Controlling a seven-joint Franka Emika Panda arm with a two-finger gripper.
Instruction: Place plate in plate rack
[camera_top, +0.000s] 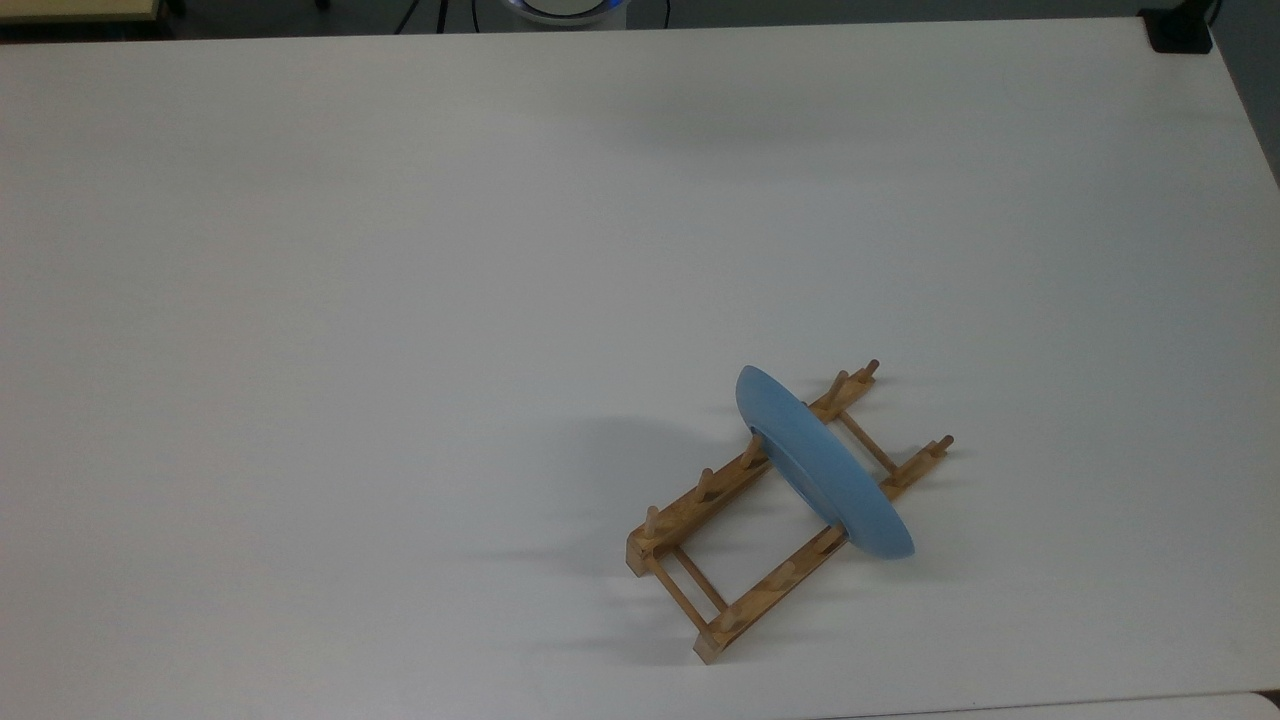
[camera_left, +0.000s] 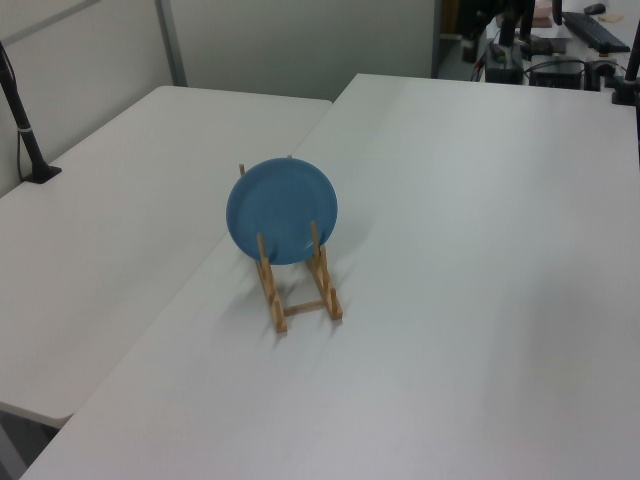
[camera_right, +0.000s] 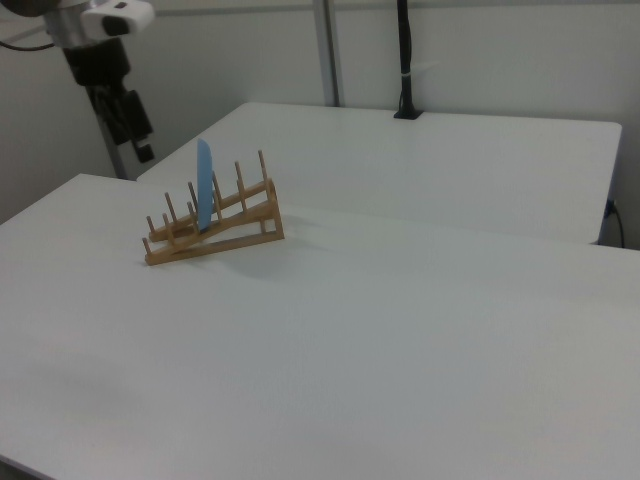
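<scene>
The light-blue plate (camera_top: 825, 470) stands on edge in the wooden plate rack (camera_top: 690, 510), held between pegs near the rack's far-right end in the top view. In the left view the plate (camera_left: 282, 210) faces the camera, leaning on the rack (camera_left: 300, 308) below it. The right view shows the plate (camera_right: 204, 185) edge-on, upright among the rack's (camera_right: 235, 228) pegs. My gripper (camera_right: 143, 152) hangs at the right view's upper left, well above the table and apart from the plate, holding nothing.
The white table (camera_top: 400, 300) spreads wide around the rack. A second table with a black post (camera_right: 403, 60) adjoins it; the same post (camera_left: 25, 130) stands at the left view's left. A black block (camera_top: 1180, 30) sits at the top view's far right corner.
</scene>
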